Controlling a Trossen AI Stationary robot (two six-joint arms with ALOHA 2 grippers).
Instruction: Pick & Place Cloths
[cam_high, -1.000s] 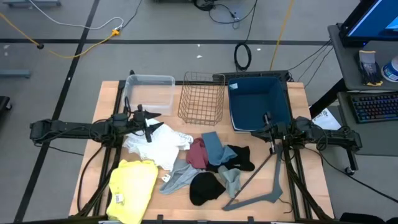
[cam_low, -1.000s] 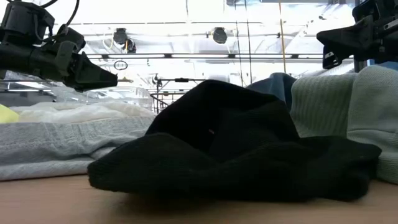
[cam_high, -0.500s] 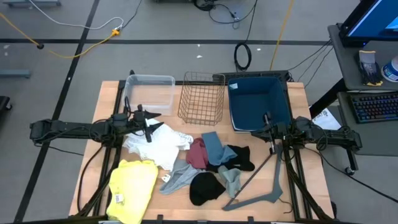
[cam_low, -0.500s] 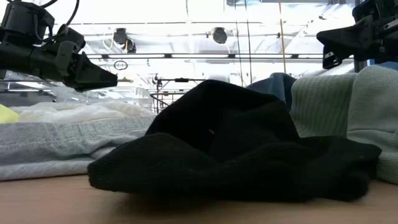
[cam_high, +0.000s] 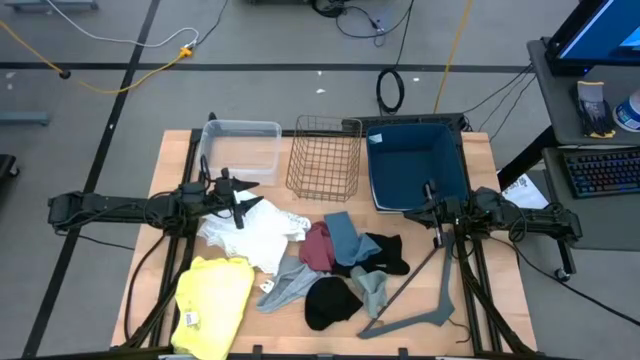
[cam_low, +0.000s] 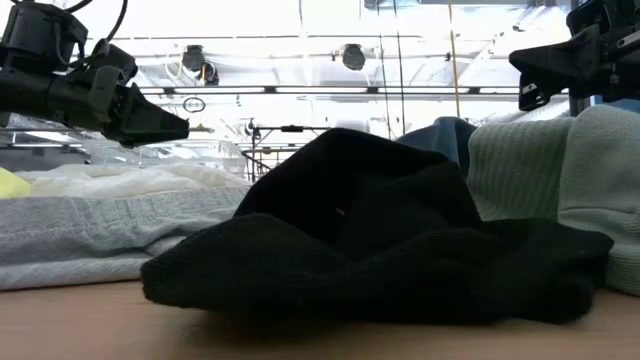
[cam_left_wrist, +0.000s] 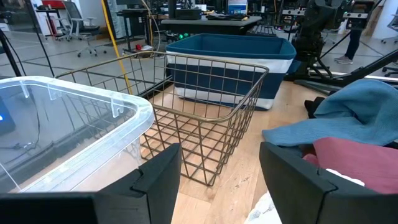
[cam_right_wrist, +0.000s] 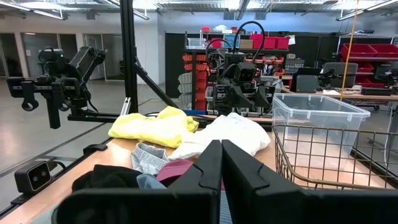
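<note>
Cloths lie in a heap on the table's near half: a yellow one (cam_high: 213, 303), a white one (cam_high: 252, 234), a grey one (cam_high: 285, 284), a maroon one (cam_high: 318, 246), a blue one (cam_high: 345, 236) and black ones (cam_high: 330, 301). My left gripper (cam_high: 246, 193) hovers open over the white cloth's far edge; in its wrist view (cam_left_wrist: 217, 180) the fingers stand wide apart. My right gripper (cam_high: 430, 197) is shut (cam_right_wrist: 221, 163), hovering at the blue bin's near rim. Neither touches a cloth.
Along the far side stand a clear plastic box (cam_high: 241, 148), a wire basket (cam_high: 325, 157) and a blue bin (cam_high: 416, 163). A grey plastic hanger (cam_high: 420, 290) lies near the right near corner. Bare wood shows at the table's right edge.
</note>
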